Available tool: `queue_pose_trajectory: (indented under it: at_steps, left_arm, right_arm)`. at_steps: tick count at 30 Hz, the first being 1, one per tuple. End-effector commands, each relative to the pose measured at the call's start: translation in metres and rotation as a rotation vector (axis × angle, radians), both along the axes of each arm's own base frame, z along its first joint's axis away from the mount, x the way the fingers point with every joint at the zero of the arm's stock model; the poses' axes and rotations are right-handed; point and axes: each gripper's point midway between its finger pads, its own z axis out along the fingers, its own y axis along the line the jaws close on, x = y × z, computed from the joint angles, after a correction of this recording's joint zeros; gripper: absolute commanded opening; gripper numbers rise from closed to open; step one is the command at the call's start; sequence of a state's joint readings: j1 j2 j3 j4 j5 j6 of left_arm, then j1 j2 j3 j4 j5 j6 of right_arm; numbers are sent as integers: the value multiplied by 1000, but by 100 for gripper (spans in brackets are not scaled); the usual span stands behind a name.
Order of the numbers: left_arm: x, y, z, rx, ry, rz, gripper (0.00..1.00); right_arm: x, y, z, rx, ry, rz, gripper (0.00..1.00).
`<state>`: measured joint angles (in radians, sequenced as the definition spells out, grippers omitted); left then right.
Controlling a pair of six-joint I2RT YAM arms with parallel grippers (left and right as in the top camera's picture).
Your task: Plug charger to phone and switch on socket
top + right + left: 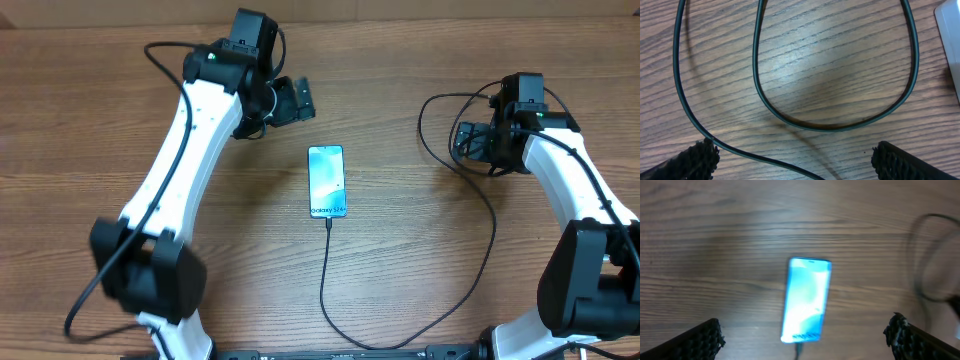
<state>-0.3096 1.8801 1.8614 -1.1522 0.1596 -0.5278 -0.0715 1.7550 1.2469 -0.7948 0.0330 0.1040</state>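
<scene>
Two white arms with black joints reached over the wooden table (420,290), the left arm (180,170) climbing from the lower left of the overhead frame and the right arm (578,185) from the lower right. One phone (326,181) lay flat at the centre of the frame with its cyan screen lit and its long side running up and down. One charger (324,280), a thin black cable, met the phone's lower edge, ran down toward the bottom of the frame, swept right along it, and rose to a loose loop at the upper right. The left gripper (292,100) hung just above and to the left of the phone with its jaws spread wide and nothing between them. In the left wrist view its two fingertips (705,340) sat in the bottom corners, with the phone (806,300) blurred between them on the wood. The right gripper (463,143) hovered over the loop at the upper right, likewise spread wide and holding nothing. Its wrist view showed two runs of the charger (840,125) on the table, one a rounded loop and one a strand down the left side, and only the strand passed between the two fingertips (695,160) without touching them. A single pale flat edge (951,45) showed at the right margin of that view, too little of it to identify.
</scene>
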Motion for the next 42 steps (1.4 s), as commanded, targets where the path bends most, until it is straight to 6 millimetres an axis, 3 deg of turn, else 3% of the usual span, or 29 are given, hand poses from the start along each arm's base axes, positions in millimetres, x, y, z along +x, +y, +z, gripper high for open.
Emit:
queue_pose_trajectory:
  at_steps: [1, 6, 16, 18, 19, 20, 21, 22, 23, 29, 42]
  left_arm:
    - [-8, -4, 41, -23, -101, -21, 100]
    - [-18, -1, 70, -46, -169, -22, 100]
    - [-24, 2, 88, -56, -212, -20, 100]
    - [-21, 12, 93, -10, -247, 12, 100]
    - [-19, 19, 95, 24, -264, 35, 92]
    - [-19, 25, 96, 46, -271, 54, 79]
    - [-19, 27, 97, 56, -274, 62, 75]
    - [-19, 29, 97, 66, -277, 66, 83]
    - [-18, 29, 96, 71, -278, 65, 99]
    - [-19, 33, 83, 97, -253, 71, 100]
    - [-5, 24, 23, 92, -243, 39, 100]
  right_arm:
    - [-2, 1, 2, 0, -6, 5, 100]
    - [-2, 1, 2, 0, -7, 5, 100]
    - [-2, 0, 2, -1, -7, 5, 100]
    - [-2, 1, 2, 0, -6, 5, 100]
    - [-2, 0, 2, -1, -7, 5, 100]
    - [-2, 1, 2, 0, -7, 5, 100]
    - [-2, 0, 2, -1, -7, 5, 100]
    - [-2, 1, 2, 0, -7, 5, 100]
    - [-2, 1, 2, 0, -7, 5, 100]
    - [-2, 1, 2, 0, -7, 5, 100]
    - [-2, 1, 2, 0, -7, 5, 100]
